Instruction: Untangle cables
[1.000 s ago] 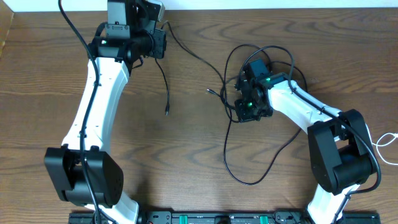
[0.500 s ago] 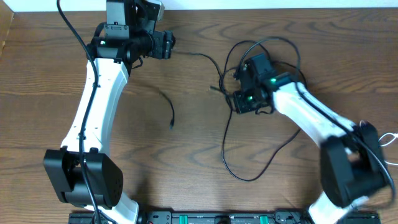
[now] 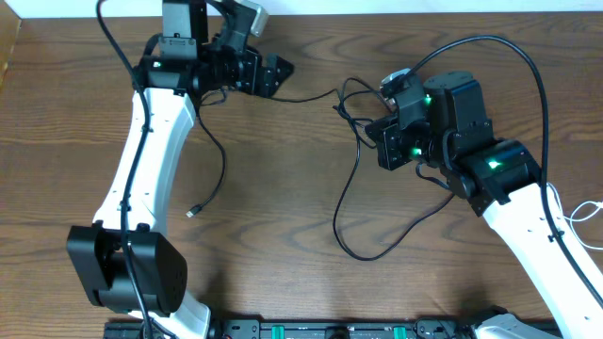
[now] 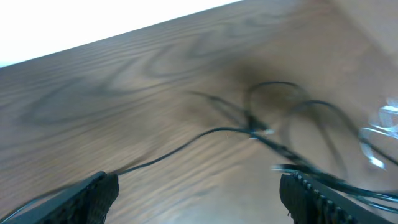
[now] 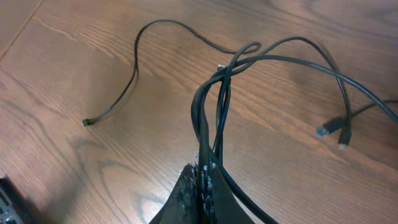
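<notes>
Mostly dark wood-grain table (image 3: 283, 235) under cables (image 5: 199, 115), white wall (image 3: 424, 6) behind.

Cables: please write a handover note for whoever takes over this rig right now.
Left gripper: open, holding nothing.
Right gripper: shut on a bundle of black cables.
One black strand lies stretched out from the bundle, its plug end loose on the table.
Left to do: the loops above the grip are tangled and need separating.
</notes>
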Available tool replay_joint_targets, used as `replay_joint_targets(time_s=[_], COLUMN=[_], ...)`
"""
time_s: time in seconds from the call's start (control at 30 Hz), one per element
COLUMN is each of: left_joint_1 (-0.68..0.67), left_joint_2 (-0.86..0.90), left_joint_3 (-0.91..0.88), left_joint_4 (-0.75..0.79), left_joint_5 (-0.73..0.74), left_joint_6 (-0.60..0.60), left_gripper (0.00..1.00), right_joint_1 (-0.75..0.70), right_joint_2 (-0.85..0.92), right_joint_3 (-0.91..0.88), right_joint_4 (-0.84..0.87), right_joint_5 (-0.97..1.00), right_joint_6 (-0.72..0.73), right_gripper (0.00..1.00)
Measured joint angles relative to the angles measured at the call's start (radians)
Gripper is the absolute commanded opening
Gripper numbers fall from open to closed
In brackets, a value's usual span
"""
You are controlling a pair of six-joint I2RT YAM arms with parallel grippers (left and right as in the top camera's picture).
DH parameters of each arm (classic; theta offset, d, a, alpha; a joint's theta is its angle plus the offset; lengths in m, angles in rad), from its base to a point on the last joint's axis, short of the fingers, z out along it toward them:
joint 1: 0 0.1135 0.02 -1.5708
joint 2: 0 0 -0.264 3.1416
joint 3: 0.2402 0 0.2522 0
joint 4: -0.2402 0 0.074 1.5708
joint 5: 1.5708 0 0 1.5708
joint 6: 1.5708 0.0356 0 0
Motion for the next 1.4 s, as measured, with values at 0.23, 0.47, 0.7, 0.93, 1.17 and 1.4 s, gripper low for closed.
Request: replay_joint_targets(time_s=[0.23,0.47,0.7,0.93,1.17,1.4], left_joint_1=[-0.093,-0.166,-0.165,-0.185,-0.238,-0.261], left_joint_2=[0.0,0.0,0.0,0.0,0.0,0.0], left_joint_3=[0.0,0.0,0.0,0.0,0.0,0.0], left_joint_4=[0.008,0.008,0.007,0.007,0.007,0.007], left_joint_5=[0.152,0.176,0.195,0.202,0.211,0.217], left_joint_6=[0.045,0.063,0.064,0.066,0.076,0.079], left_gripper=[0.88,0.88,0.88,0.88,0.88,0.89], right_joint_1=[0.002,0.002,0.001,-0.026,-0.055,-0.071], right_joint_2=[-0.001,-0.002,-0.019,-0.026,-0.026,-0.026], right_joint_3=[0.0,0.011,0.053,0.06,0.06,0.06], right_joint_4=[0.053,0.058,0.058,0.066,0.081,0.089], right_joint_5=[-0.037,-0.048,-0.033,-0.027,-0.025,-0.025], right_joint_6=[0.0,-0.007,-0.025,-0.031,-0.031,-0.031], right_gripper=[0.01,0.01,0.01,0.01,0.01,0.01])
